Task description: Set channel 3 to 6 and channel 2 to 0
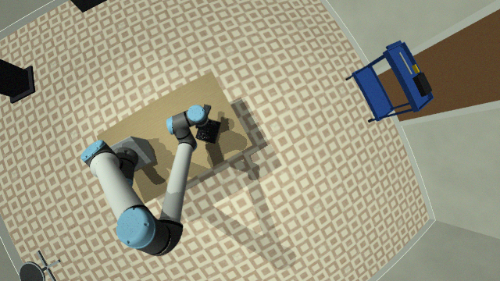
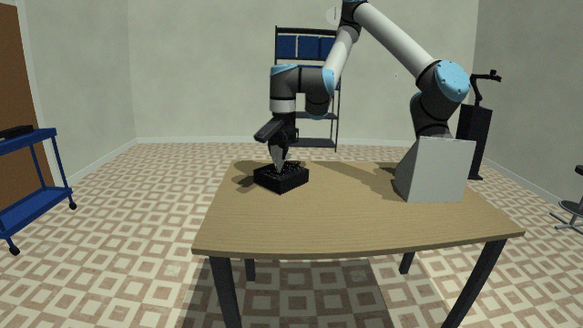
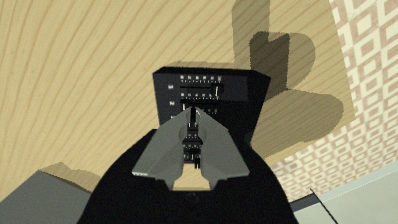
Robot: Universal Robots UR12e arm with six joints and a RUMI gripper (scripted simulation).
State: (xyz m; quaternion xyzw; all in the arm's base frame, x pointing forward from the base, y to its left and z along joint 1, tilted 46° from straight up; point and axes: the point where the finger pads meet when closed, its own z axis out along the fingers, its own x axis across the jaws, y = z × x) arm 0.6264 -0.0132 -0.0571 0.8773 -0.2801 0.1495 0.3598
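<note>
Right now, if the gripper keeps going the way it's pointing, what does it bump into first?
The gripper, shut on nothing, points down at the black lighting desk on the table. It would meet the desk's faders on top first; it looks almost touching already, though depth is hard to judge.

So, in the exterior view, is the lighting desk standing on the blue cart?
No, the lighting desk sits on the wooden table, under the gripper, while the blue cart stands apart by the left wall.

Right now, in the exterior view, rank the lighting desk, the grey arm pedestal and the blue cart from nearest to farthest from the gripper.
1. Lighting desk, directly under the shut gripper.
2. Grey arm pedestal, at the table's right end.
3. Blue cart, by the left wall.
</note>
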